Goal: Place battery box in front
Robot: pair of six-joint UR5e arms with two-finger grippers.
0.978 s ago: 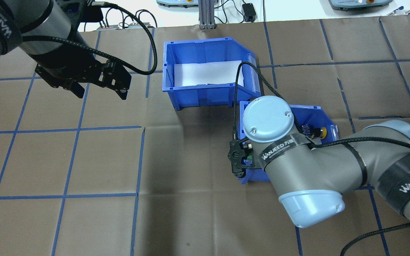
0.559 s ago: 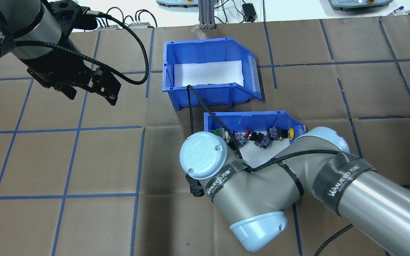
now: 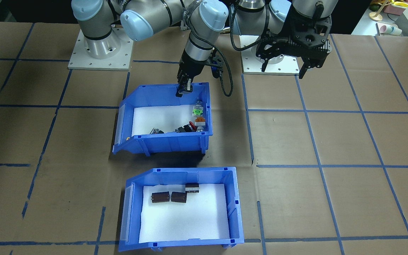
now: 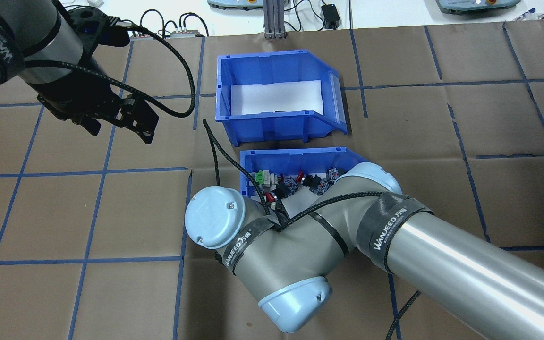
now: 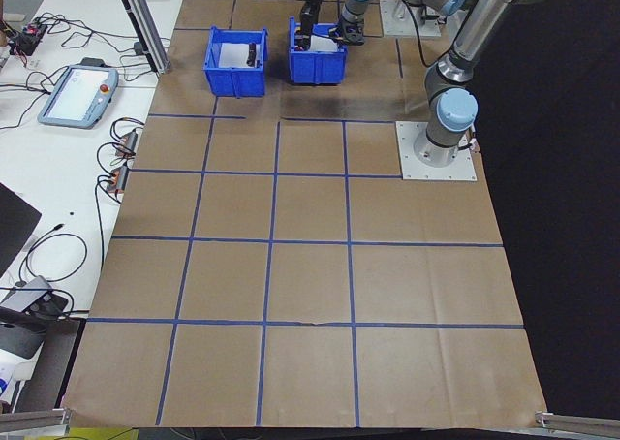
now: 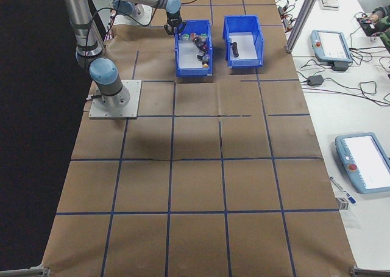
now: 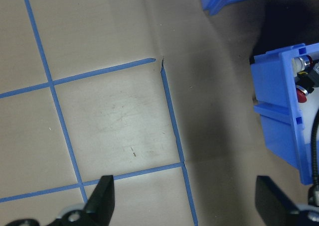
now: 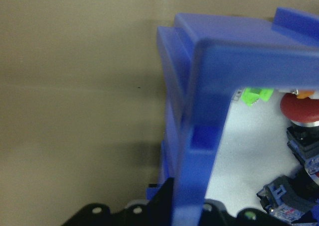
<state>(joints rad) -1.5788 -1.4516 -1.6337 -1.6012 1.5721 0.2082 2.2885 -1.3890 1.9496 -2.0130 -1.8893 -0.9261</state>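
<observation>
The battery box [image 3: 190, 221], a blue bin with white foam and dark cylinders [image 3: 160, 197], stands on the operators' side of the table; it shows as the farther bin [image 4: 276, 94] in the overhead view. No gripper touches it. My right gripper [image 3: 183, 88] is shut on the robot-side wall of the other blue bin [image 3: 172, 141], which holds several red, green and orange push-button parts [image 4: 295, 182]. The right wrist view shows that blue wall [image 8: 224, 52] running down between the fingers. My left gripper [image 3: 282, 71] hangs open and empty over bare paper, left of both bins [image 4: 121, 134].
Brown paper with blue tape lines covers the table [image 4: 111, 212]. The right arm's elbow and forearm [image 4: 300, 245] hide much of the push-button bin from overhead. Teach pendants and cables [image 6: 332, 45] lie on the white bench beyond the bins.
The right arm has dragged the push-button bin sideways toward the robot's left, to just behind the battery box. The left gripper has drifted slightly left. The battery box has not moved.
</observation>
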